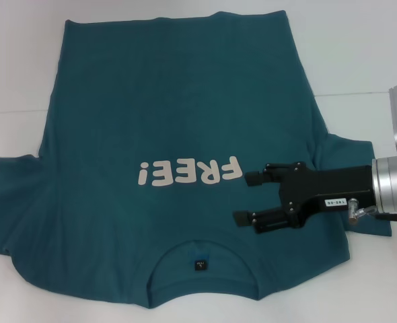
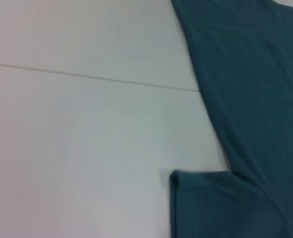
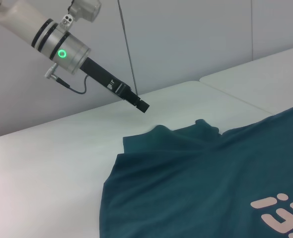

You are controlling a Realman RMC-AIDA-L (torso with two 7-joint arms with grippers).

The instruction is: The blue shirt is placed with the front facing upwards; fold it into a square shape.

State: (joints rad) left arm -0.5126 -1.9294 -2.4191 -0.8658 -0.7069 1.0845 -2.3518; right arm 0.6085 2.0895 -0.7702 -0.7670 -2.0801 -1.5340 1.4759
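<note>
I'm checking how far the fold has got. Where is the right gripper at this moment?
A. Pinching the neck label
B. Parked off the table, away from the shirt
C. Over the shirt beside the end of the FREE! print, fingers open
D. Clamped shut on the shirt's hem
C: in the head view the right gripper is over the blue shirt next to the print, its two fingers spread apart with no cloth between them.

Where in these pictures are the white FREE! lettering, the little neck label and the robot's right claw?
FREE! print (image 1: 188,172): head view, middle letters.
Neck label (image 1: 200,265): head view, label centre, inside collar.
Right gripper (image 1: 247,199): head view, between its open fingertips, over the blue shirt (image 1: 151,101).
</note>
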